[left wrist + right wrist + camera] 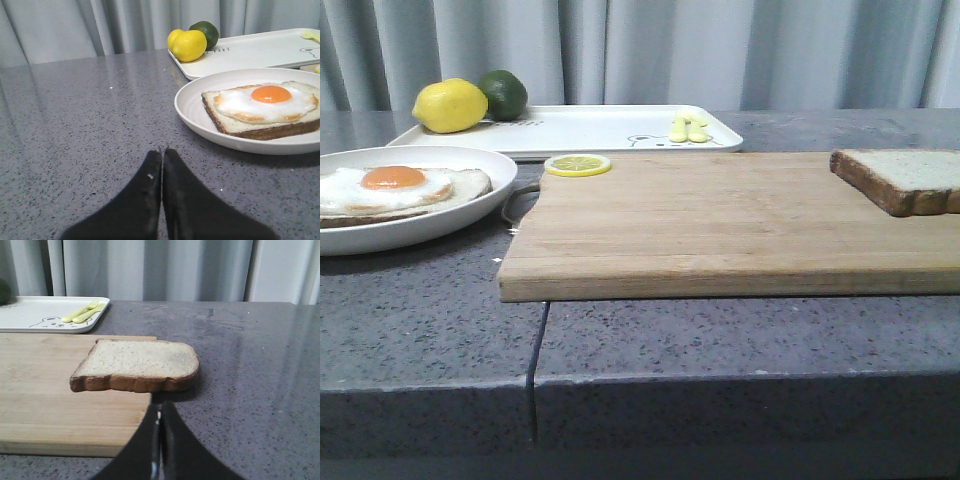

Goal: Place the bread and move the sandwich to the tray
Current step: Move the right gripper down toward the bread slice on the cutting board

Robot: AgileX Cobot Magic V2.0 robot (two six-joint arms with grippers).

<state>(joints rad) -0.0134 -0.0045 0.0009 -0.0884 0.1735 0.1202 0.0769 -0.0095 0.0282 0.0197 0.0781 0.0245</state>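
The bread [908,177] [137,364] lies flat on the right end of the wooden cutting board [720,225], overhanging its edge. The sandwich [395,190] [265,107], an egg-topped slice, rests on a round white plate [450,225] [192,107] at the left. The white tray [590,130] [260,50] [30,315] sits at the back. My left gripper [162,152] is shut and empty, low over the counter, short of the plate. My right gripper [160,407] is shut and empty, just short of the bread. Neither gripper shows in the front view.
A lemon [449,105] and a lime [504,94] sit on the tray's left end, and small yellow cutlery [687,128] on its right. A lemon slice [577,165] lies on the board's back left corner. Grey curtains hang behind the counter.
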